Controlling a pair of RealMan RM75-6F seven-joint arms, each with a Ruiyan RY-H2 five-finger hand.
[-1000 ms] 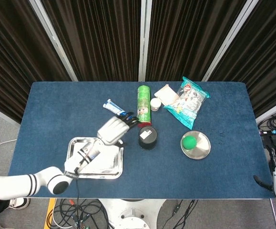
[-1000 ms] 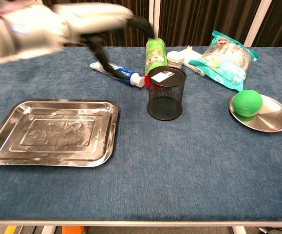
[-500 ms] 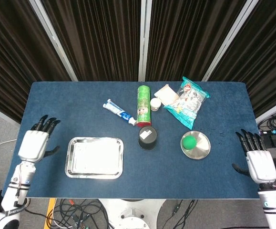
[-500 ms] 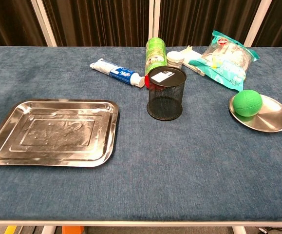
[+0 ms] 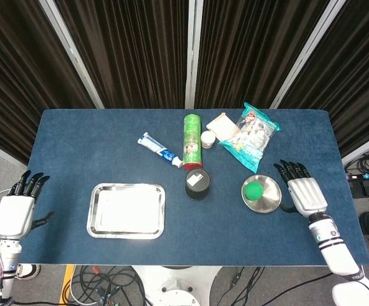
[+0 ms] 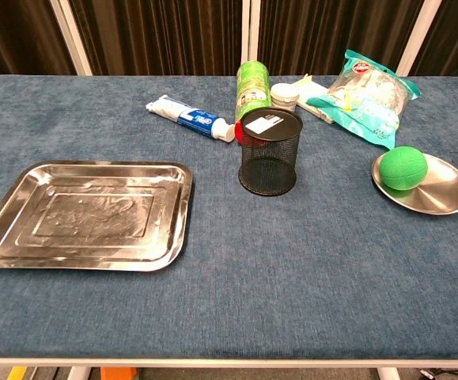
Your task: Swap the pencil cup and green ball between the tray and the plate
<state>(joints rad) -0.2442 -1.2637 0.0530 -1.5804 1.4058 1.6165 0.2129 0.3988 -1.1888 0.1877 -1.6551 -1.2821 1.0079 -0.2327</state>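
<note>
Pencil cup point(image 6: 269, 151) stands upside down on the table point(image 6: 308, 261) between the bare tray point(image 6: 86, 214) and the plate point(image 6: 437, 186) holding the green ball point(image 6: 403, 167). Only the head view shows the hands: right hand point(image 5: 304, 193) beside the plate, left hand point(image 5: 17, 211) off the table's edge, both spread, holding nothing. Toothpaste point(image 6: 191, 118), green can point(image 6: 251, 89) and snack bag point(image 6: 369, 96) lie behind.

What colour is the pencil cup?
Black mesh pencil cup, with a white label on its upturned base; clearest in the chest view.
</note>
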